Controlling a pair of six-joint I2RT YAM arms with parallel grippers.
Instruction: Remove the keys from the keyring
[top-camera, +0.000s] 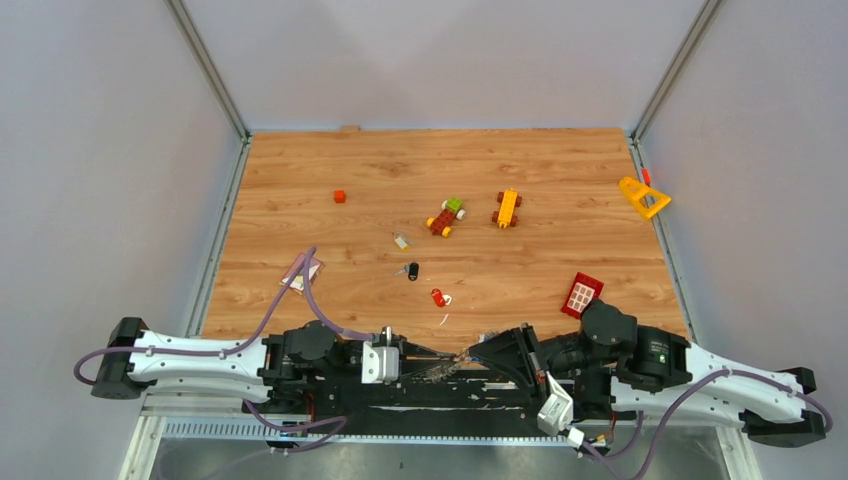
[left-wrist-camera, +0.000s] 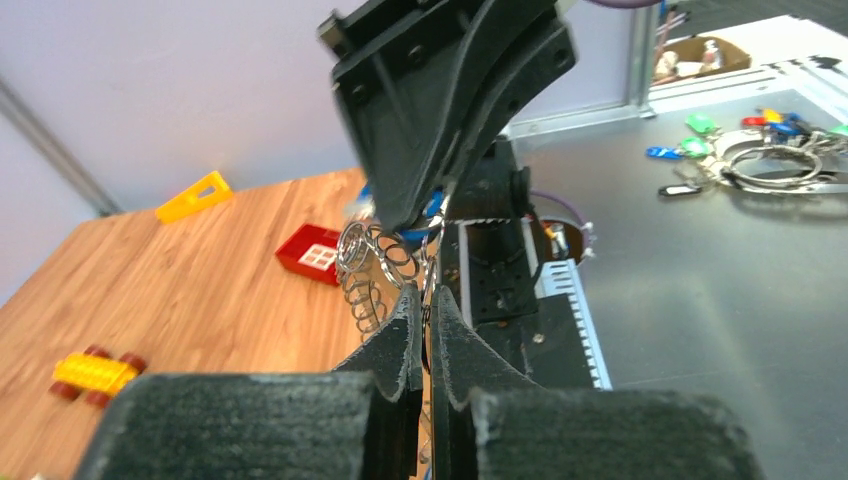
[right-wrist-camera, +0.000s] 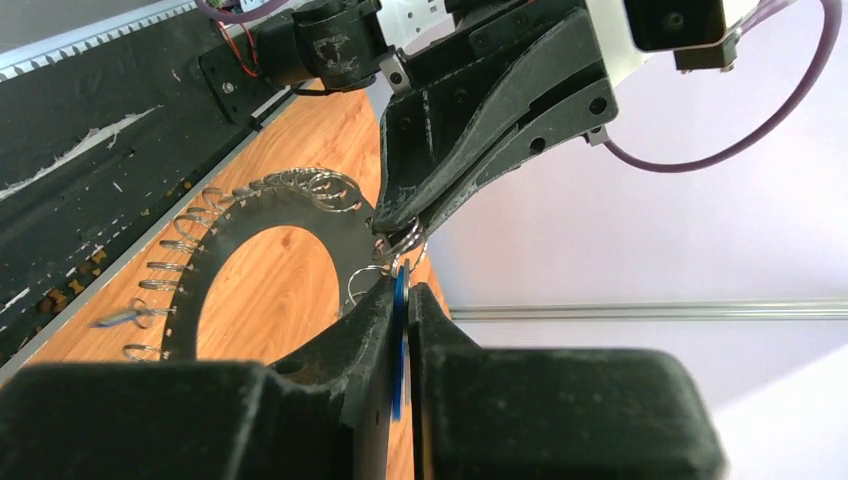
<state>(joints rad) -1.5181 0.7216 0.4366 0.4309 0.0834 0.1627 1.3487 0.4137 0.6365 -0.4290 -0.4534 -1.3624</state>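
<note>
Left jaws pinched shut on the rim of the keyring (right-wrist-camera: 262, 212), which fans out just left of the right jaws, themselves clamped on a blue key (right-wrist-camera: 399, 335) touching that rim; ideally the key is worked steadily outward, ring held firm.

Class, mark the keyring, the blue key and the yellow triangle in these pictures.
keyring (right-wrist-camera: 270, 208): right wrist view, flat upper band.
blue key (right-wrist-camera: 399, 340): right wrist view, blue head seen edge-on.
yellow triangle (top-camera: 630, 187): top external view, solid corner.
</note>
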